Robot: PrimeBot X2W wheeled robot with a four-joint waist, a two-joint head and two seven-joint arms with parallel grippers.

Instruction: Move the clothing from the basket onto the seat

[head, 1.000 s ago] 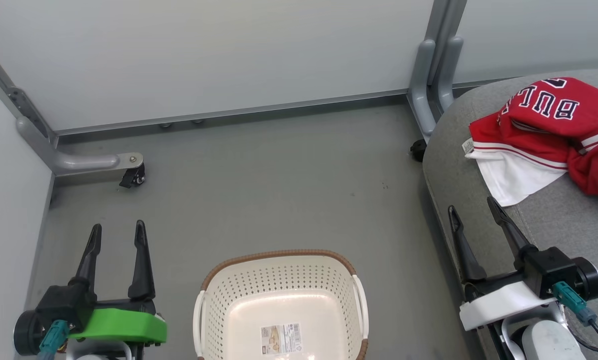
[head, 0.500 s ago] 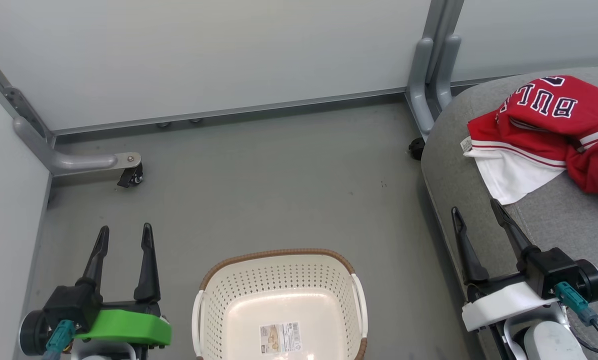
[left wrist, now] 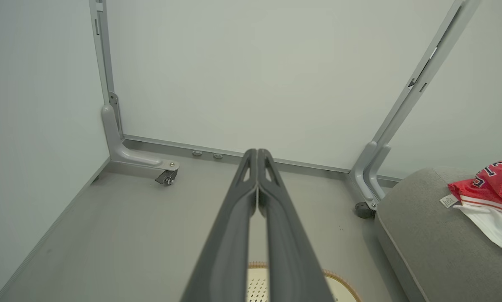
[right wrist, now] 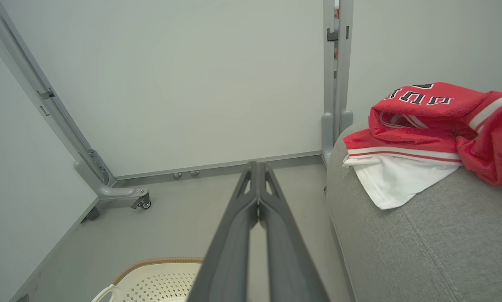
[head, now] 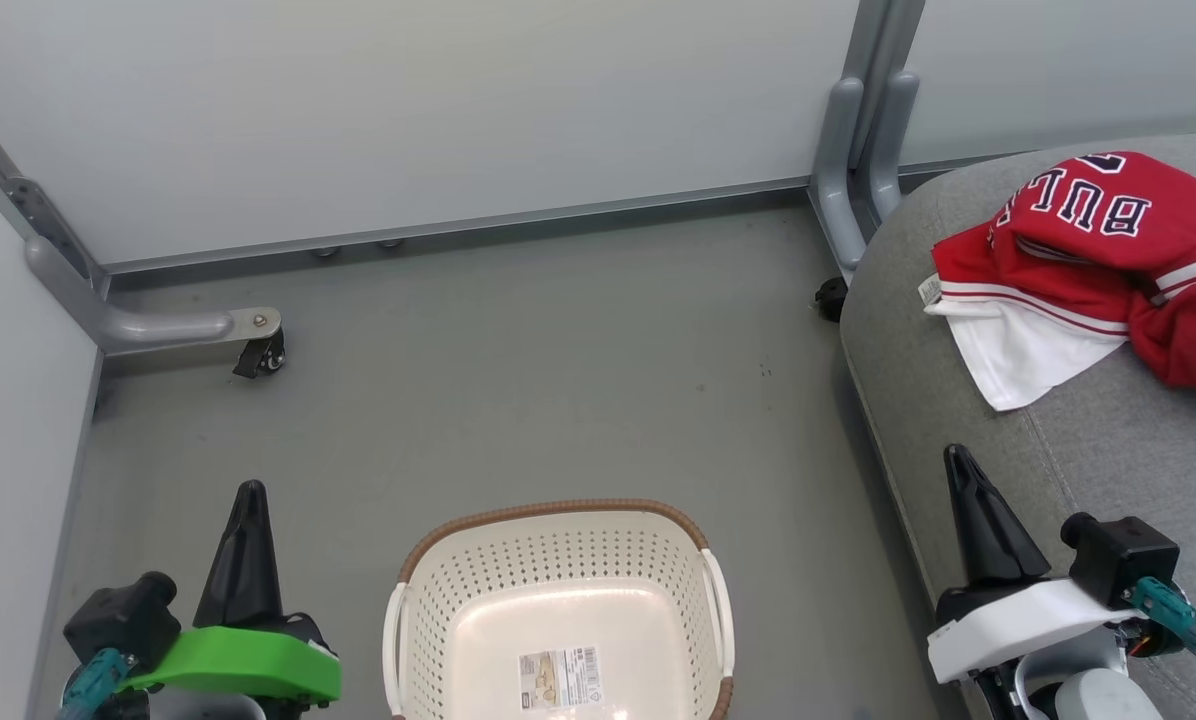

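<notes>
I see clothing (head: pixel 1088 250) on seat (head: pixel 1108 480), basket (head: pixel 558 508) empty. Both clenched, holding nothing: left hand (head: pixel 249 492), right hand (head: pixel 959 458). I'd park arms clear of seat.

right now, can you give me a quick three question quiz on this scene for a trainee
1. True or false: the clothing lies on the seat.
2. What does the basket hold? A: a red jersey. B: a towel. C: no clothing.
3. Fill in: the left claw and the right claw are both ____ (open or shut).

Key: 1 true; 2 C; 3 shut.
</notes>
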